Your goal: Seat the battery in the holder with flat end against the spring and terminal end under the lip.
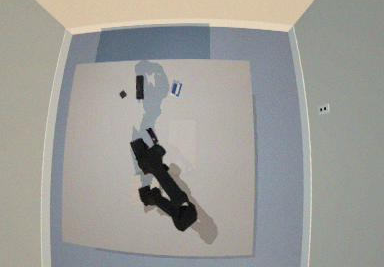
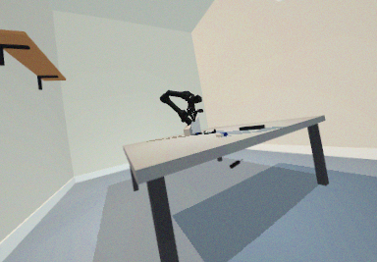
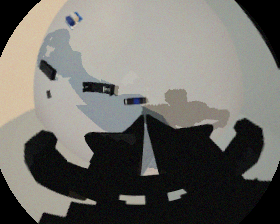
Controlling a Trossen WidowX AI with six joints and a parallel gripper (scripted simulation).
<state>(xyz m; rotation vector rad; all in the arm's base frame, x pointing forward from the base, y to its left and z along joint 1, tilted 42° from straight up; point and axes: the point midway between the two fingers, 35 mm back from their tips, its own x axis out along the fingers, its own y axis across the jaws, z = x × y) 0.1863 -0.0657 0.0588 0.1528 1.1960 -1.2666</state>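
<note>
The black holder (image 1: pixel 151 136) (image 3: pixel 97 88) lies on the table, seen from above in the wrist view, left of and beyond the fingertips. The small dark battery with a blue band (image 3: pixel 136 101) lies on the table outside the holder, just off its right end in the wrist view and roughly lengthwise with it. It cannot be made out in the top and exterior views. My gripper (image 3: pixel 144 117) is shut, with nothing seen between its fingertips. It hangs above the table, its tips just below the battery in the wrist picture. Spring and lip are too small to tell.
A longer black block (image 1: pixel 140 87) (image 3: pixel 48 70) (image 2: pixel 251 128), a small dark square (image 1: pixel 123 94) (image 3: pixel 48 94) and a blue-and-white object (image 1: pixel 176 88) (image 3: pixel 74 20) (image 2: pixel 224 134) lie farther back on the table (image 1: pixel 220 189). The arm's shadows fall across the table top.
</note>
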